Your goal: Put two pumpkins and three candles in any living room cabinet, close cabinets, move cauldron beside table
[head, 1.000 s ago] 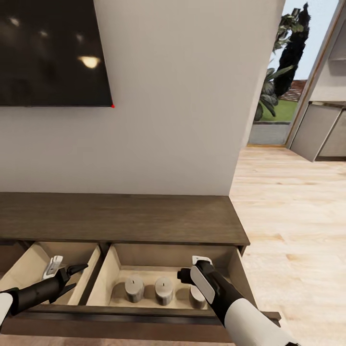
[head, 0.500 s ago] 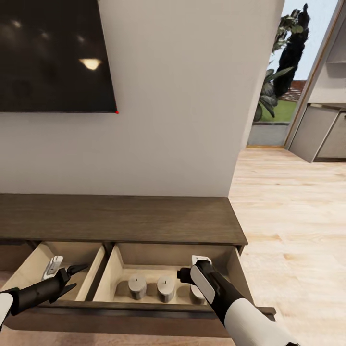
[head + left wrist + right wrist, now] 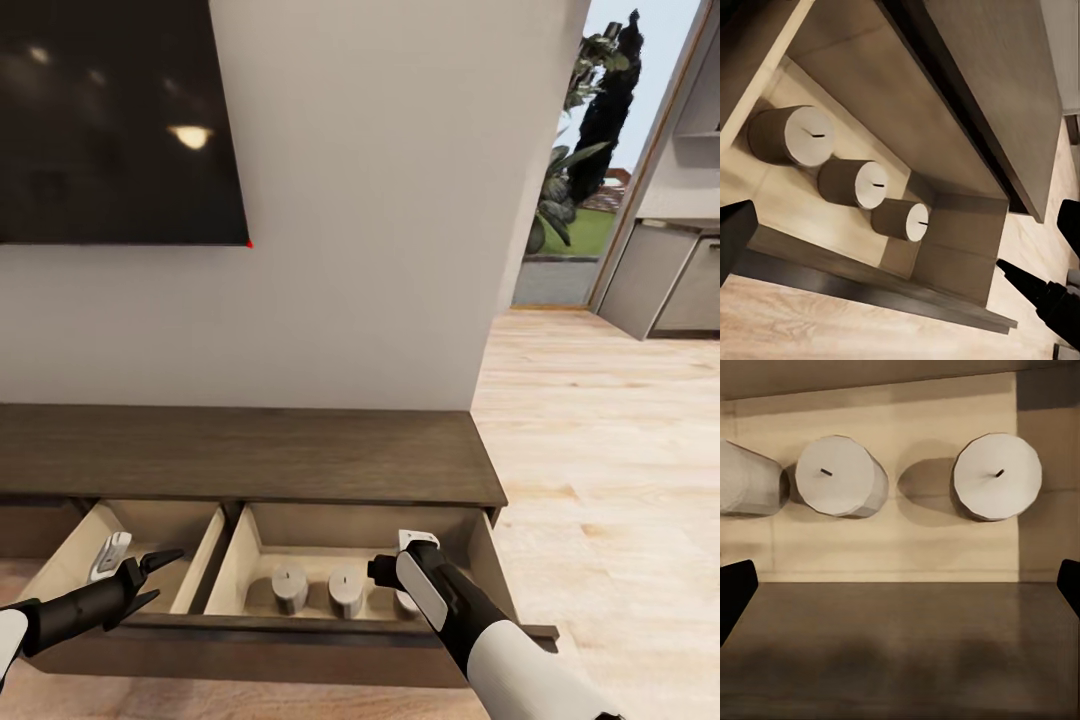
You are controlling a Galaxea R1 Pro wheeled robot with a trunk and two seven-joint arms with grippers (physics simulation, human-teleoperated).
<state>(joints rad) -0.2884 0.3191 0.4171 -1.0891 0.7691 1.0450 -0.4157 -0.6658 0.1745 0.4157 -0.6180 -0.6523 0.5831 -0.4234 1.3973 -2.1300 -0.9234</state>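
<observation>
- We count 3 candles in the right-hand open drawer: the first [image 3: 290,589], the second [image 3: 346,592], and a third [image 3: 405,602] half hidden behind the right arm.
- We see 2 open drawers on the cabinet [image 3: 250,455]: the left drawer [image 3: 150,525] and the right drawer [image 3: 330,530].
- We spot 2 grippers: the left gripper [image 3: 160,577] and the right gripper [image 3: 390,572].
- We see 1 dark screen [image 3: 110,120] on the wall.

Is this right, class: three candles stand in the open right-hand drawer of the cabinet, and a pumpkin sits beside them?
Not quite. The three candles do stand in the open right-hand drawer of the cabinet, but no pumpkin sits beside them: the left wrist view shows only bare drawer floor around them.
</observation>
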